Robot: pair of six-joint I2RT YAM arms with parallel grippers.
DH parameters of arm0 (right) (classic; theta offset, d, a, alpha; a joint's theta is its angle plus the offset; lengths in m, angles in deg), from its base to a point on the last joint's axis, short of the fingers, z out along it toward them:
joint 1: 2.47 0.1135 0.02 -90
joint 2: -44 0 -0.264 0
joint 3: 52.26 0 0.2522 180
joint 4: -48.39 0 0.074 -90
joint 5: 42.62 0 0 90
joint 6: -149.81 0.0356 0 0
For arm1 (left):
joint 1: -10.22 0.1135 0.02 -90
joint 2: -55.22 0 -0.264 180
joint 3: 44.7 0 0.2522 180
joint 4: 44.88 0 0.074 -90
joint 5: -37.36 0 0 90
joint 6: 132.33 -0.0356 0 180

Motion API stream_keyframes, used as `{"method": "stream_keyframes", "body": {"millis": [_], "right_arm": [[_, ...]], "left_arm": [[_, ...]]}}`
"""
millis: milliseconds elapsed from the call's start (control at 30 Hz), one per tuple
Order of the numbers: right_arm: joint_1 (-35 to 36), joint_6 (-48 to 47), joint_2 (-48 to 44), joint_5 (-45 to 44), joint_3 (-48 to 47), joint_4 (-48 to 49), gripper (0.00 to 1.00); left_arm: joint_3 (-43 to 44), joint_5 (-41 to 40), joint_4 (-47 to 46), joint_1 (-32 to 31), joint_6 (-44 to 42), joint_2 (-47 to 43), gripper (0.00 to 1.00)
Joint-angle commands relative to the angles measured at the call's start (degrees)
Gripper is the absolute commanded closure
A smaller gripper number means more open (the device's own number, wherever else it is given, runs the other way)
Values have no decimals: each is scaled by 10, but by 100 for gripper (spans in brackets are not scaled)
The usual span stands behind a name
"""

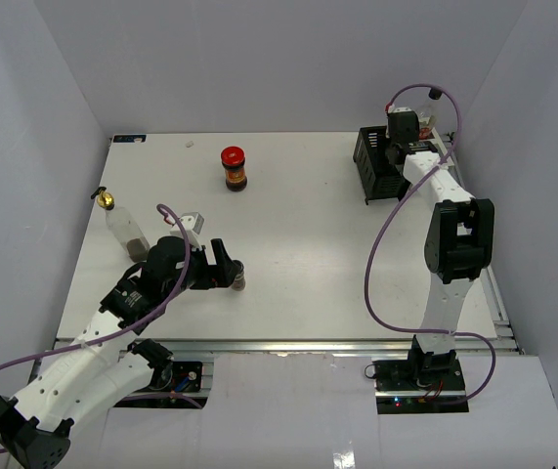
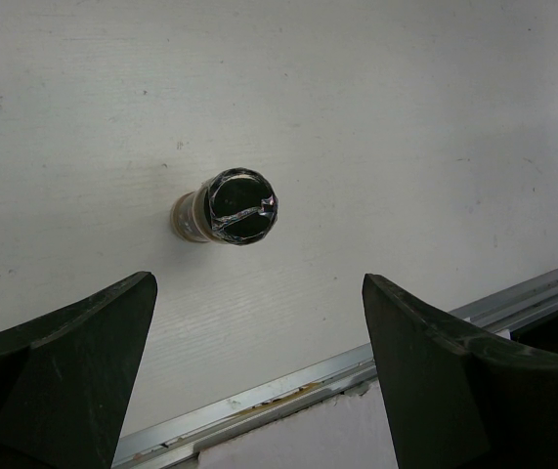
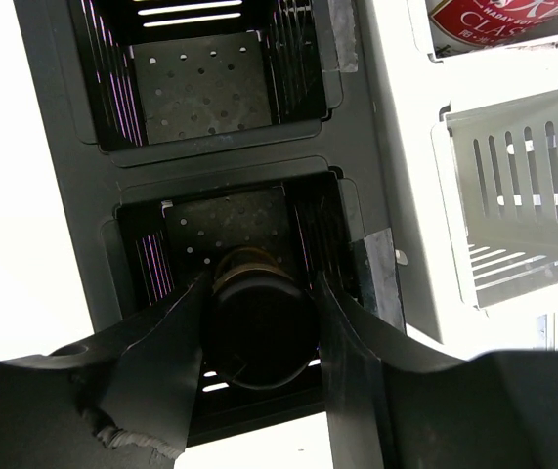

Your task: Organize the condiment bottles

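I am clamping my right pincer (image 3: 261, 293) on one black-capped spice shaker (image 3: 259, 337), holding it upright in the mouth of a black rack (image 3: 73, 244) compartment, likely for seating it squarely. One red-labelled bottle (image 3: 484, 20) is sitting in the white rack (image 3: 513, 195) beside it. My left pincer (image 2: 257, 293) is hovering, jaws wide apart, over the second shaker (image 2: 239, 207) by the table's near edge. One red-lidded jar (image 1: 235, 168) is standing far and one gold-topped bottle (image 1: 122, 223) left: five bottles.

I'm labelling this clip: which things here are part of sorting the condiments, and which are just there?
Job: red-lidded jar, gold-topped bottle, loose shaker, racked shaker, red-labelled bottle.
Just there: black rack, white rack.
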Motion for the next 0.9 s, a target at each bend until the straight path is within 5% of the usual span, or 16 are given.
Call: {"method": "stream_keyframes", "body": {"millis": [0, 167, 467, 867], "right_arm": [[3, 7, -23, -5, -12, 9, 45], [3, 4, -39, -11, -36, -9, 39], [5, 2, -82, -21, -102, -72, 43], [58, -16, -114, 114, -12, -50, 50]], "left_arm": [[-3, -1, -10, 2, 0, -2, 3], [-3, -2, -10, 2, 0, -3, 3], [-2, -7, -8, 2, 1, -9, 2], [-2, -12, -6, 2, 5, -19, 3]]}}
